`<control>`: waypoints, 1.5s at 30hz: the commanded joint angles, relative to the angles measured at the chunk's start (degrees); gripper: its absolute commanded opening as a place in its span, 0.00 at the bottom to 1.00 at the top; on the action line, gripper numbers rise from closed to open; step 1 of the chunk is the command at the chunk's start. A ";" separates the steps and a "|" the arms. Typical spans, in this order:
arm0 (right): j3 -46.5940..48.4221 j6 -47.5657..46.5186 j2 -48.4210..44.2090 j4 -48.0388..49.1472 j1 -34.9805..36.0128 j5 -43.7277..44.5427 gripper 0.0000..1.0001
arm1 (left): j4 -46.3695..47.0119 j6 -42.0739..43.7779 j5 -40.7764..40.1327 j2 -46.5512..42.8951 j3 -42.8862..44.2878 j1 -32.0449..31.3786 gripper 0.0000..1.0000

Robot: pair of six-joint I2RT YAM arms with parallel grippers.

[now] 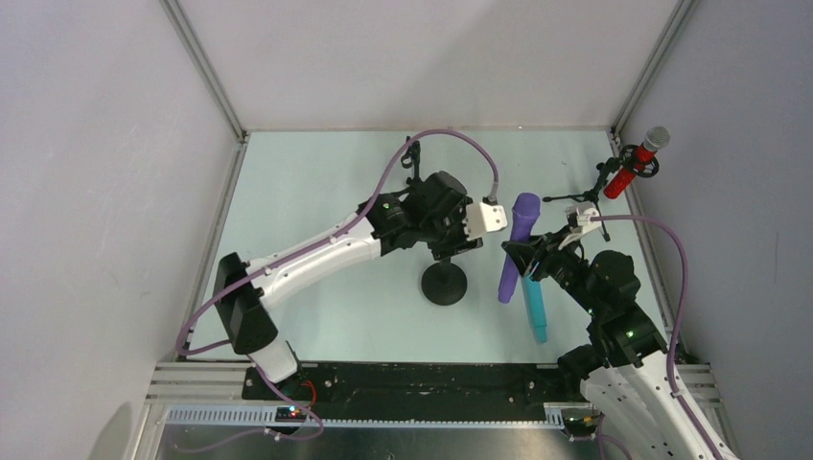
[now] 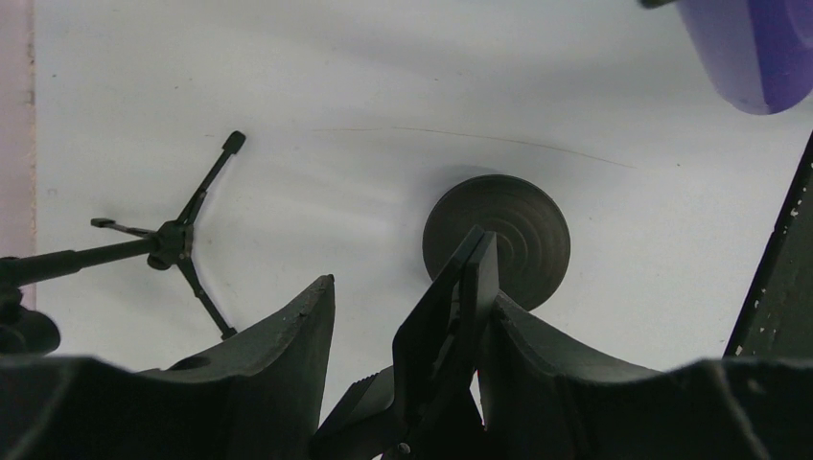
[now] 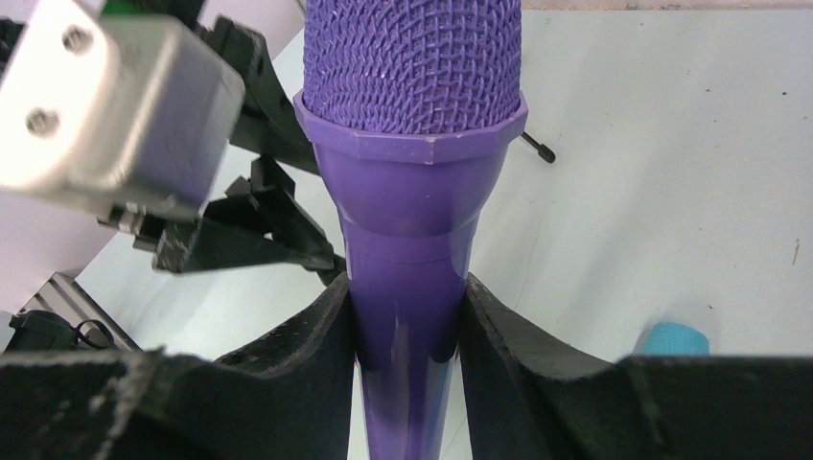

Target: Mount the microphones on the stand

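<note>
**Purple microphone held up to the clip, not yet seated**

The purple microphone [image 3: 412, 192] is gripped around its handle, just below the head, by the right gripper [image 3: 407, 311], whose fingers are pressed against both sides of it. It is held head-up and slightly tilted above the table [image 1: 316, 172], just beside the round-base stand [image 1: 444, 283].

That stand's clip [image 2: 455, 307] is framed by the left gripper [image 2: 412, 292]. The jaws are partly closed, and the clip appears to be pinched at its lower part, though a gap shows between one finger and its upper edge. The stand's base rests on the table directly beneath.

The teal microphone [image 1: 534, 309] lies flat on the table under the right arm. The red microphone [image 1: 635, 163] is already seated in a tripod stand at the far right corner. A second tripod stand [image 2: 177, 240] stands unfilled near the left arm.

The step in hand is judged to be the second attachment. For the next move, the purple handle must be lined up with the mouth of the clip and pressed in, while the stand is steadied so that it is not tipped.
</note>
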 commanded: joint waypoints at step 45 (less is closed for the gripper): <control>0.05 0.67 1.77 2.23 -0.72 -0.78 0.00 | 2.38 10.06 -8.07 -2.16 14.01 -8.04 1.00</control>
